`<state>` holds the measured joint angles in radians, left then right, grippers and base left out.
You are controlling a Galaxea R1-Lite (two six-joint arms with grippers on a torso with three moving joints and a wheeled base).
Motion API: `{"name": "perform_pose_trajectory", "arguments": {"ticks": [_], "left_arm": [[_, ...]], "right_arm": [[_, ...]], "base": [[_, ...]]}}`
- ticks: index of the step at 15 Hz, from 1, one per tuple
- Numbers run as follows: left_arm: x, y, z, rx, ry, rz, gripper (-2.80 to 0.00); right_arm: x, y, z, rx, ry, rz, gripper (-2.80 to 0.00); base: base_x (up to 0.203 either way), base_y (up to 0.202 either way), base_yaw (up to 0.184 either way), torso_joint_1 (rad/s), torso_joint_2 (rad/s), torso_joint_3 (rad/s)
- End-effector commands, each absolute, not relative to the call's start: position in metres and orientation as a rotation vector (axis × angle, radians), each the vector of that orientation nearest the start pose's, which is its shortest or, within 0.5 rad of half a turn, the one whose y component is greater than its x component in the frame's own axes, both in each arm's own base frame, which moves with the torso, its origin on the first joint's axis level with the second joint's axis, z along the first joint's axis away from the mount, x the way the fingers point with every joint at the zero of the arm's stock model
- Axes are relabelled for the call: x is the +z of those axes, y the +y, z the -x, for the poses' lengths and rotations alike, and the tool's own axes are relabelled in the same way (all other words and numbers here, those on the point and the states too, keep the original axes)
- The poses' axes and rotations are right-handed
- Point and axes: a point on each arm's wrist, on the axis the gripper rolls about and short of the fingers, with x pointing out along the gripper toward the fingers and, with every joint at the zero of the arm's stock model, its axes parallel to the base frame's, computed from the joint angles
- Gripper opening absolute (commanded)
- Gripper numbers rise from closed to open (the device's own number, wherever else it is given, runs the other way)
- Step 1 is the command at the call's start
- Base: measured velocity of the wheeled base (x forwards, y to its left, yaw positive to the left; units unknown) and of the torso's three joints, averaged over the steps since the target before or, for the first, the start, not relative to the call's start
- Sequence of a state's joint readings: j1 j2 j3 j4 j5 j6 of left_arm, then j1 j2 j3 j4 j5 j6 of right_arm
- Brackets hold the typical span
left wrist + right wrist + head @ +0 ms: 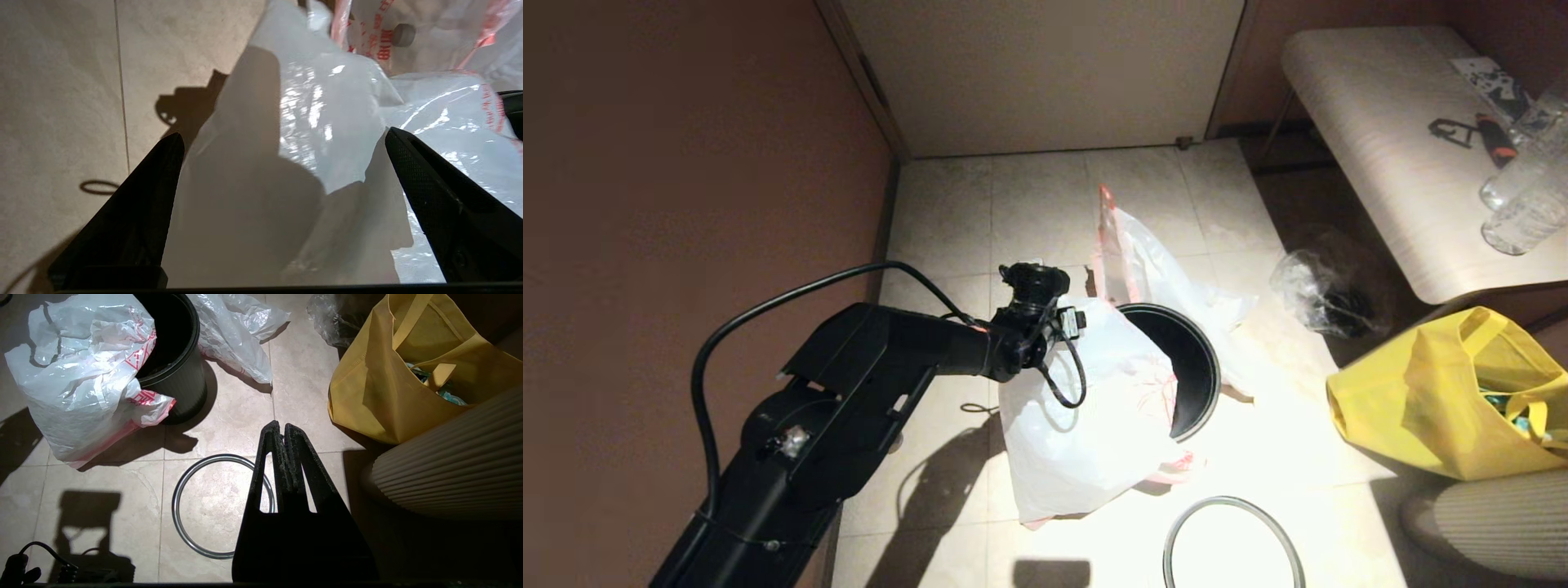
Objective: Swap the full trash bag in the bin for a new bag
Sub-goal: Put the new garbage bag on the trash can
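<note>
The bin (1196, 367) stands on the tiled floor (1029, 204) near the middle of my head view, its black inside showing bare, so I judge the lining is not yet done. The new bag (1086, 408), milky white with red characters, is draped over the bin's rim at about nine o'clock and slumps down onto the floor towards seven o'clock; part of it hangs at the mouth, but it is not spread inside. The full trash bag (1152, 269), see-through with orange-pink handles, lies out on the floor from the bin's twelve o'clock round to its three o'clock, so the removal looks finished. The grey hoop (1229, 539) that serves as the rim lies flat on the tiles at the bin's six o'clock, apart from it, and is yet to go back on. My left jaws (282, 139) stand wide open just above the white plastic at the bin's nine o'clock, gripping nothing. My right jaws (282, 430) are pressed shut on nothing and hang parked over the floor, beside the hoop. Further out, a clear bag with dark contents (1327, 294) sits at two o'clock and a yellow tote bag (1437, 408) at four o'clock. At one o'clock a pale surface (1380, 147) carries clear bottles (1523, 196) and a small dark tool. A pale door (1045, 73) closes the room at twelve o'clock, with brown wall (686, 163) at nine.
</note>
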<state>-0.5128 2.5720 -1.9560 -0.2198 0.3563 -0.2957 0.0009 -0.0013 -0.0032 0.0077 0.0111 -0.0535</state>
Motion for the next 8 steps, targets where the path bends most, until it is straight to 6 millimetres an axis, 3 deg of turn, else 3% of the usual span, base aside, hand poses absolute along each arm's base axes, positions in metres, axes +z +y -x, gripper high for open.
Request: {"name": "perform_pose_trajectory", "arguments": {"ticks": [1, 4, 8], "left_arm": [[0.071, -0.255, -0.469, -0.099, 0.400, 0.117, -2.80], [0.065, -0.255, -0.470, -0.129, 0.417, 0.119, -2.80], [0.078, -0.256, -0.466, -0.127, 0.403, 0.123, -2.80]], "right_arm": [[0.076, 0.000, 0.023, 0.014, 0.003, 0.054, -2.80], [0.076, 0.000, 0.023, 0.013, 0.003, 0.055, -2.80], [0.076, 0.000, 0.023, 0.014, 0.003, 0.054, -2.80]], "base": [[0.000, 0.000, 0.000, 0.000, 0.00, 0.000], [0.000, 0.000, 0.000, 0.000, 0.00, 0.000], [0.000, 0.000, 0.000, 0.000, 0.00, 0.000]]}}
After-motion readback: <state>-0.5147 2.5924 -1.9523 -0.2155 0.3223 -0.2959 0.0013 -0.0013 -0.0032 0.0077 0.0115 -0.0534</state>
